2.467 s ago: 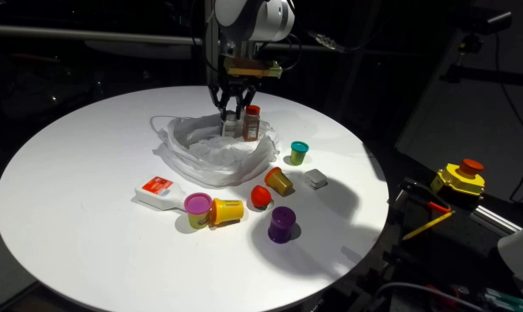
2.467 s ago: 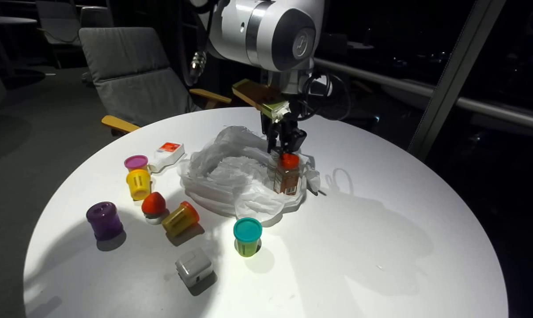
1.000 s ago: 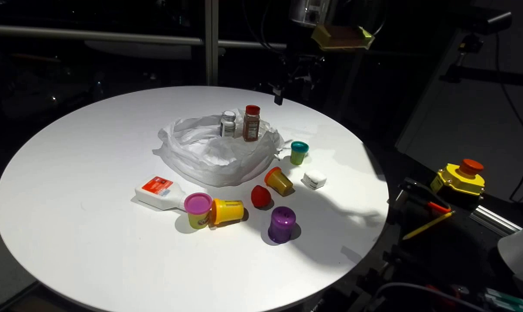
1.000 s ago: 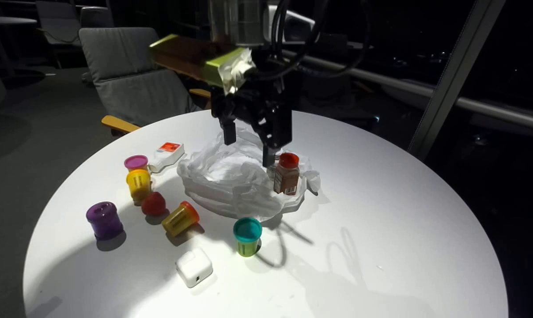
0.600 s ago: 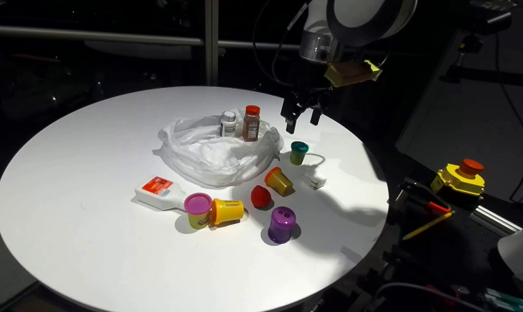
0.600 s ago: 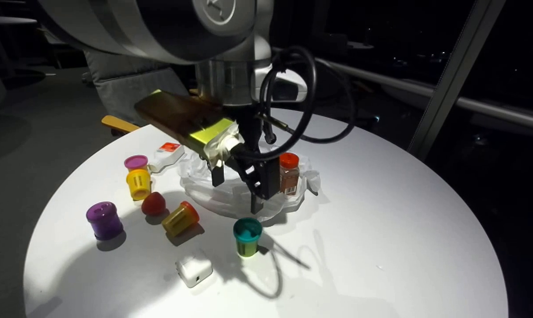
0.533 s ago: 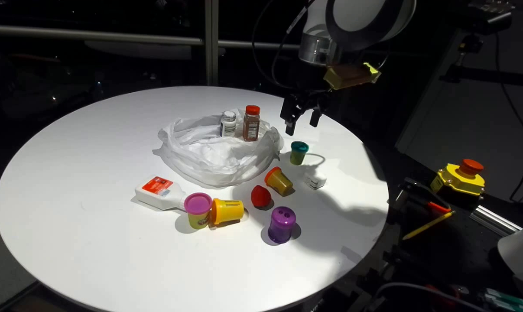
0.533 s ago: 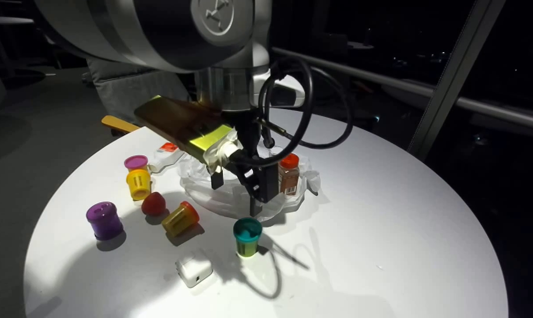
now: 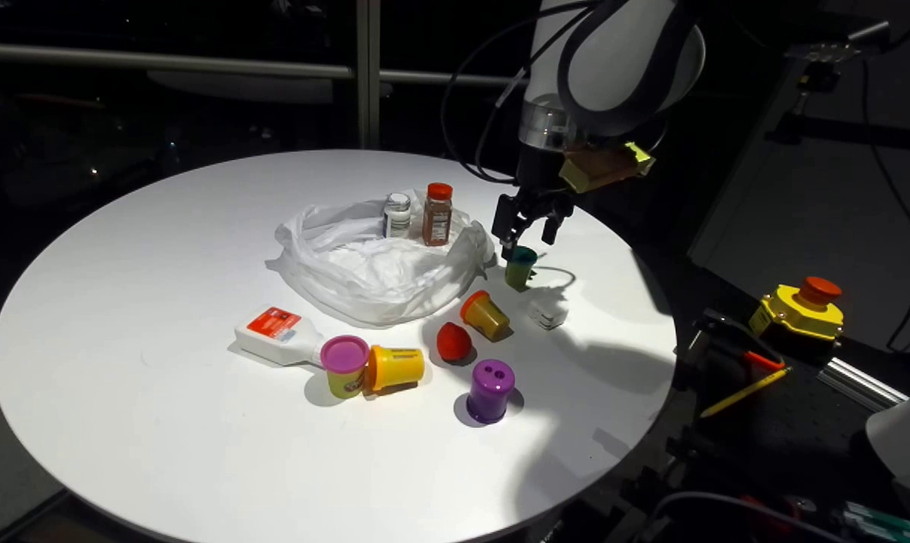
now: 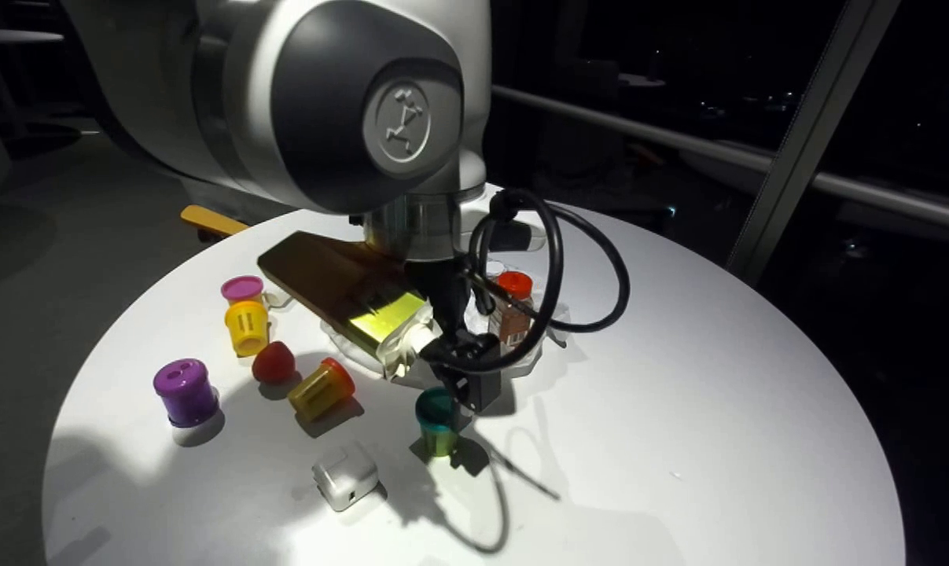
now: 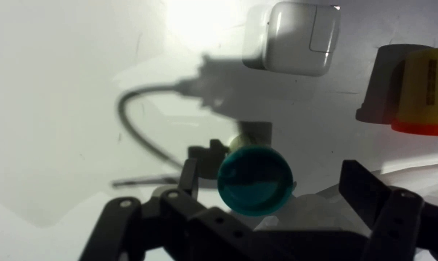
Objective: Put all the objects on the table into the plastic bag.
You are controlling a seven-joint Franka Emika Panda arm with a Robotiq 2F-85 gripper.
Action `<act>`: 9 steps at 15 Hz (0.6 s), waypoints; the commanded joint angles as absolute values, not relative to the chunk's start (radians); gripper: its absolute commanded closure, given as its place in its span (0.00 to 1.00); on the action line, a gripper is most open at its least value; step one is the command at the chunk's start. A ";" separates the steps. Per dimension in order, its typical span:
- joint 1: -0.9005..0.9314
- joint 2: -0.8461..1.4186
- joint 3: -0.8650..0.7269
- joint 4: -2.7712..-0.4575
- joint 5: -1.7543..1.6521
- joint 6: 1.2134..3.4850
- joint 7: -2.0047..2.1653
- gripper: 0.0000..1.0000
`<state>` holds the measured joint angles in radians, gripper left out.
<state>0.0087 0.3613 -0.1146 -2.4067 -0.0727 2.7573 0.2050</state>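
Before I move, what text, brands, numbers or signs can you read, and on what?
No word, brand or number is legible.
Red-capped bottle, upright white bottle: labels too small.
Lying white bottle: label print too small.
Pink-lidded tub, yellow tub, red-lidded tub: side print too blurred.
Teal-lidded tub: shaded, nothing readable.
Robot arm: round emblem, no readable letters.

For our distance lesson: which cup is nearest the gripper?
The teal-lidded cup: in the wrist view, only it shows between the fingers of the open gripper.
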 commanded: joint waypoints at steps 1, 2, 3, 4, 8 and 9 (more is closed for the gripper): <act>-0.002 0.400 -0.119 -2.375 -0.060 2.776 0.183 0.00; -0.005 0.406 -0.119 -2.370 -0.059 2.775 0.179 0.00; -0.010 0.413 -0.117 -2.362 -0.055 2.773 0.175 0.00; -0.007 0.421 -0.124 -2.353 -0.061 2.774 0.179 0.02; -0.020 0.438 -0.122 -2.325 -0.056 2.769 0.166 0.37; -0.026 0.437 -0.116 -2.324 -0.050 2.767 0.157 0.47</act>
